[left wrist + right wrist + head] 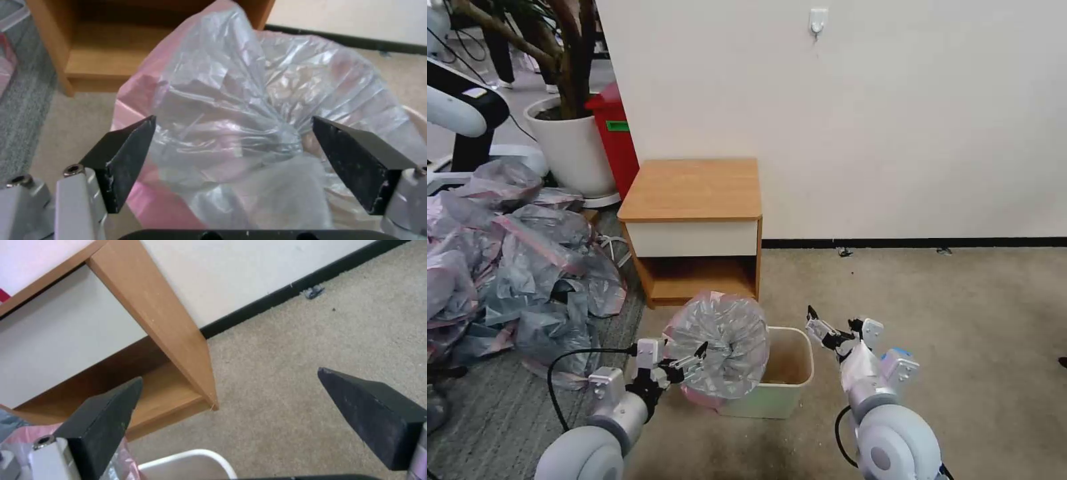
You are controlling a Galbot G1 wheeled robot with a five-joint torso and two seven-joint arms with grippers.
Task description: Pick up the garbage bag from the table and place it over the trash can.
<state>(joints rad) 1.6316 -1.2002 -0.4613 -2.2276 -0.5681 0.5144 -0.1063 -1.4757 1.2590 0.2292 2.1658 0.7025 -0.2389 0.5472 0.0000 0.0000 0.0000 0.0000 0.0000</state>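
The garbage bag [727, 340], crinkly grey plastic with a pink rim, stands puffed up over the left half of the cream trash can [792, 395] on the floor in front of the table [694, 187]. My left gripper [684, 363] is open at the bag's left side. In the left wrist view its black fingers [126, 156] stand wide apart, with the bag [240, 100] bulging just beyond them. My right gripper [832, 323] hangs open just right of the can, with nothing between its fingers [102, 420]. The can's rim [191, 456] and the table's side panel [155, 316] lie beyond it.
A big heap of similar grey-pink bags [514, 267] covers the floor at the left. Behind it are a white plant pot [570, 143] and a tall red bin [617, 133]. The wall rises behind the table. Bare carpet [960, 313] stretches to the right.
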